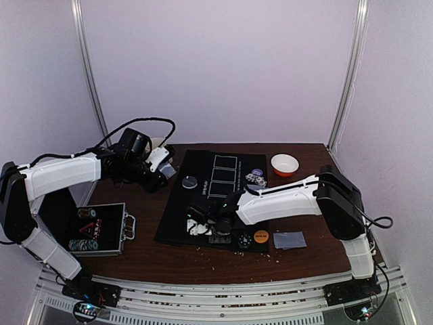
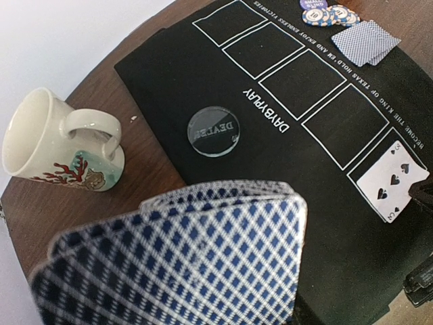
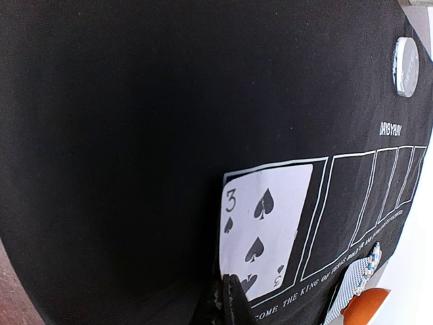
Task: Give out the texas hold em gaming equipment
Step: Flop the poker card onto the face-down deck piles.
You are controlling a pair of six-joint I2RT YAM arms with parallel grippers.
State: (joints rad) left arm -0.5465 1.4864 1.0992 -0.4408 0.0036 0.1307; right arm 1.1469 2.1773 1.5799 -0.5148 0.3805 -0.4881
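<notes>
A: Gripper states?
B: Left gripper [image 1: 157,170]: jaws part-way apart, a fanned stack of cards [image 2: 183,264] is held by the far-left corner of the mat [image 2: 169,74], near the mug [image 2: 61,139]. Right gripper [image 3: 230,298]: fully closed, tips set down at one short edge of the three of spades [image 3: 267,230].
A: Card placement?
B: Face up, laid in the end box of the row of five. The other four boxes are unfilled. Whether its edge is pinched cannot be told.
A: Risks?
B: If the edge is caught, the card would be dragged out of its box on lift-off. The mat could also be rucked by the pressed tips.
A: Left side?
B: The stack is splayed, not squared. Cards could be shed onto the dealer disc [image 2: 213,130] or the mug if the wrist is tilted. Two could be drawn together at the next deal.
A: Chips?
B: Chips [image 2: 328,13] and a face-down pair of cards [image 2: 365,42] are parked at the mat's edge. They could be clipped by a low sweep.
</notes>
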